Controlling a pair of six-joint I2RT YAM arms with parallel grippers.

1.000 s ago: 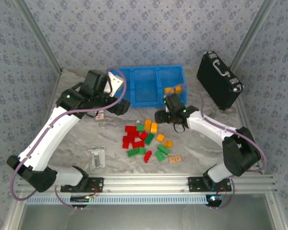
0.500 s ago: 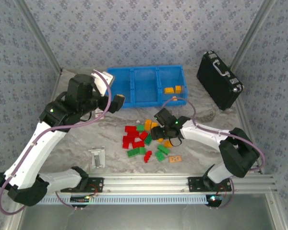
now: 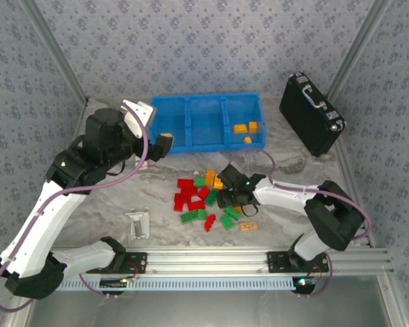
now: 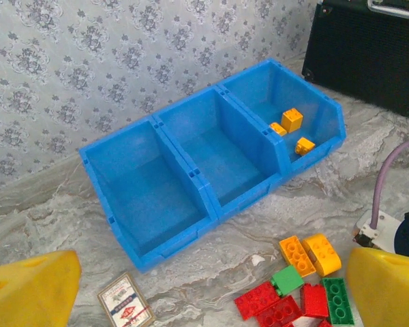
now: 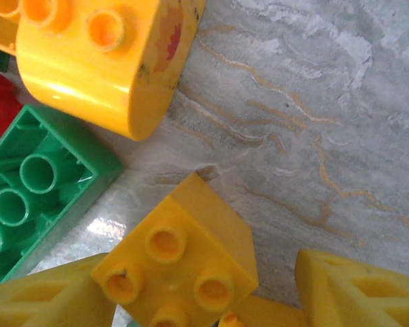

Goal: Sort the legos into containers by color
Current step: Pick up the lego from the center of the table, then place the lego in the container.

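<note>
Orange-yellow, squarish and studs-up, the brick [image 5: 177, 259] sat on the desk [image 5: 313, 102] between the right jaws, turned corner-on to them, its 9 o'clock corner at or against one finger [image 5: 41, 300] while a gap parted it from the 3 o'clock finger [image 5: 354, 293], so the jaws stood released astride it, gripping nothing. The right arm was plainly the nearer; the left jaws, spread wide and empty, hung up by the blue tray [image 3: 204, 148], whose rightmost compartment [image 3: 242, 109], with orange-yellow bricks in it, lay at about 1 o'clock from the pile [image 3: 187, 197].
</note>
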